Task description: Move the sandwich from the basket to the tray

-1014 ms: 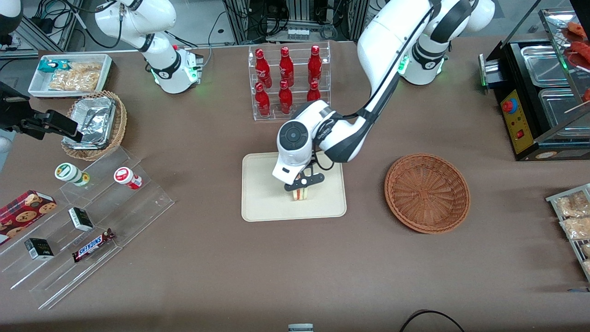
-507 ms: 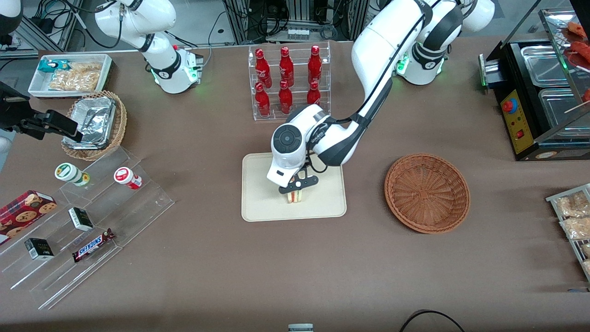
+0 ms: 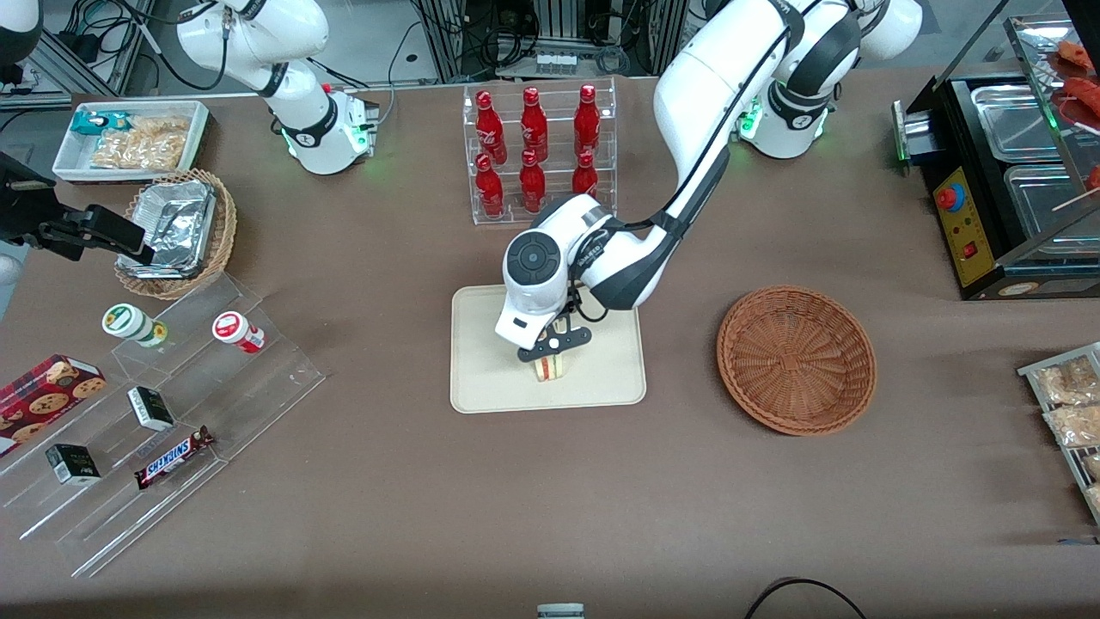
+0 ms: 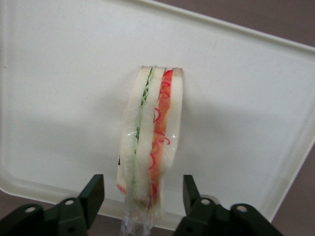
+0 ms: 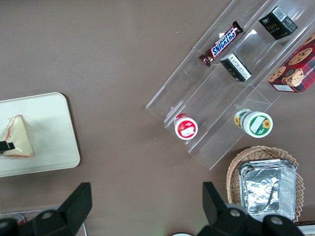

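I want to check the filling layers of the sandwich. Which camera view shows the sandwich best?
The left wrist view: the sandwich stands on the tray between the open gripper, green and red layers plain. In the front view it is small, partly hidden under the gripper. The right wrist view shows only its triangular bread face.

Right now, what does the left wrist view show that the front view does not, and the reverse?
Only the left wrist view shows the gripper open, its fingers clear of the wrapped triangular sandwich. Only the front view shows the round reddish-brown wicker basket, with nothing in it, toward the working arm's end of the table, and the rack of red bottles. Both show the sandwich standing on the cream rectangular tray.
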Controlling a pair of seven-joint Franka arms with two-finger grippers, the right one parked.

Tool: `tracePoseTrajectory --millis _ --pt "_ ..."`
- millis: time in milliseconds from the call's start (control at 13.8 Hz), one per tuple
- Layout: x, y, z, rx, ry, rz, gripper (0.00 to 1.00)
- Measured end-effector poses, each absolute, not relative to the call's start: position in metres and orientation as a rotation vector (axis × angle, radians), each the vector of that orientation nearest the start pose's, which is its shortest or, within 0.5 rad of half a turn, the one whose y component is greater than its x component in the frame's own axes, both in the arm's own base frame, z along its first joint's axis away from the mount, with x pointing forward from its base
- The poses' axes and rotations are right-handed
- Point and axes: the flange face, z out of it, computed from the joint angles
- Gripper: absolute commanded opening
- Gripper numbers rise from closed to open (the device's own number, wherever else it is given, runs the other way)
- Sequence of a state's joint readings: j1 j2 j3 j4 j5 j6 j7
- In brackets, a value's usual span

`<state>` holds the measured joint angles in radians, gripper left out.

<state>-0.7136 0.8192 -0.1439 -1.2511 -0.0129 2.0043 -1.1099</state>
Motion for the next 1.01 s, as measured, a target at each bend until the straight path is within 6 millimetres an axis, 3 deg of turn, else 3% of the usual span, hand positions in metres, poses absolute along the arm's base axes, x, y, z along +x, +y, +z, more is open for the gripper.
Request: tracePoseTrajectory --millis 290,507,725,1014 --pt "0.514 -0.535 0.335 -3.111 -0.476 0.155 1.00" --pt "0.526 -0.514 0.368 -3.075 -0.483 0.057 1.00" --pt "0.547 -0.471 0.392 -3.049 -0.496 0.064 1.00" --pt "0.561 -0.414 0.407 -3.044 -0.390 0.149 1.00"
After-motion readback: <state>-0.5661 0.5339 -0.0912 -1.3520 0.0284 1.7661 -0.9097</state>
